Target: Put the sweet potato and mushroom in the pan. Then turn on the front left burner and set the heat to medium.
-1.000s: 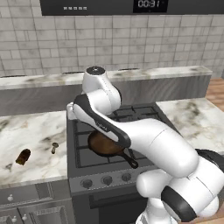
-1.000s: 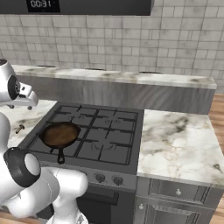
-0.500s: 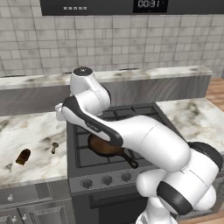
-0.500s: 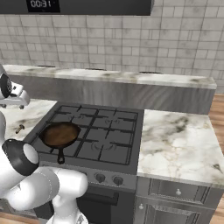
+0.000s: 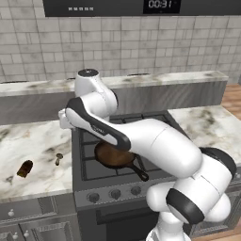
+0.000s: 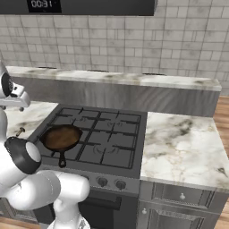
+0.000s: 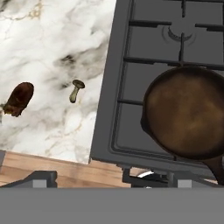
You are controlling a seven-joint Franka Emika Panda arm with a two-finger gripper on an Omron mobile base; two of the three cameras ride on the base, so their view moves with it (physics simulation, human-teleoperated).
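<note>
The sweet potato (image 5: 25,168) lies on the marble counter left of the stove, reddish-brown and oblong, also in the hand view (image 7: 19,99). The small tan mushroom (image 5: 59,158) lies just right of it, nearer the stove (image 7: 76,90). The dark pan (image 5: 114,155) sits empty on the front left burner and hides it, handle pointing to the front right (image 6: 61,137) (image 7: 187,113). My gripper (image 5: 64,121) hangs open and empty above the stove's left edge, high over the counter and well clear of both vegetables.
Stove knobs (image 5: 113,193) line the front panel below the pan. The back left burner (image 7: 179,35) is bare. More marble counter (image 6: 181,143) lies right of the stove. A raised grey ledge (image 5: 37,92) runs along the tiled back wall.
The arm has swung left, carrying the hand from over the stove towards the left counter. The pan, sweet potato and mushroom have not moved.
</note>
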